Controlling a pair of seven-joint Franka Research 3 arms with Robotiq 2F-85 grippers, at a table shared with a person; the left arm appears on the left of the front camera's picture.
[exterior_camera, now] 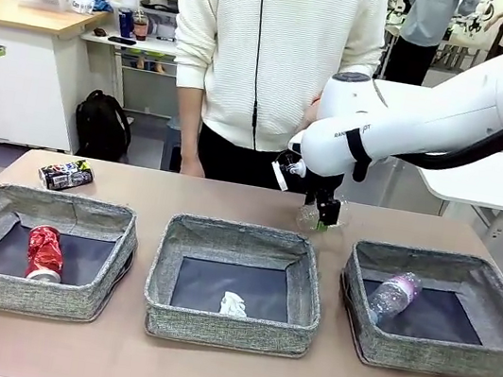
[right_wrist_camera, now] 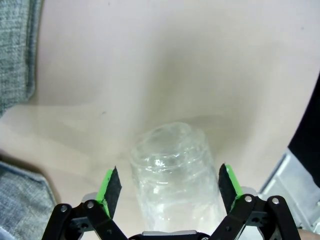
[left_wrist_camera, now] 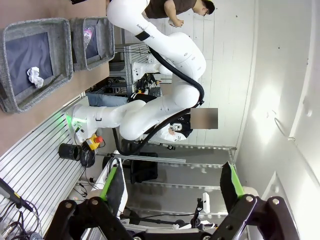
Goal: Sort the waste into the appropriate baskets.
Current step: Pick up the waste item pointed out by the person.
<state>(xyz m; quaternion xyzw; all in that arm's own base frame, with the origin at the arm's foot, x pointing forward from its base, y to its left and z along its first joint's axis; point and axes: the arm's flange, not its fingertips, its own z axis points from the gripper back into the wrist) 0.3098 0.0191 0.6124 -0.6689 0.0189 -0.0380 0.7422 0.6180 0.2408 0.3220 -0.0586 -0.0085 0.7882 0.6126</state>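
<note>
In the front view the right gripper [exterior_camera: 325,212] hangs low over the far strip of the table [exterior_camera: 230,200], just beyond the gap between the middle basket [exterior_camera: 302,292] and the right basket [exterior_camera: 353,305], with the clear crushed plastic bottle [exterior_camera: 309,216] directly under it. The red drink can [exterior_camera: 45,252] lies in the left basket [exterior_camera: 117,253], the crumpled paper ball [exterior_camera: 233,305] in the middle one, the small clear bottle [exterior_camera: 393,296] in the right one, and the dark multicoloured can [exterior_camera: 65,174] sits on the table beyond the left basket, near a person [exterior_camera: 272,58] standing at the far side. The left wrist view shows the left gripper [left_wrist_camera: 172,192] spread wide, empty and aimed out into the room, so the right arm is clearly nearer. In the right wrist view the right gripper [right_wrist_camera: 170,186] is released, pads apart, and the crushed bottle [right_wrist_camera: 170,160] sits between them, its long axis running away from the camera, across the closing line. The tabletop is smooth and bare around it, with grey basket wall [right_wrist_camera: 17,50] well to one side.
</note>
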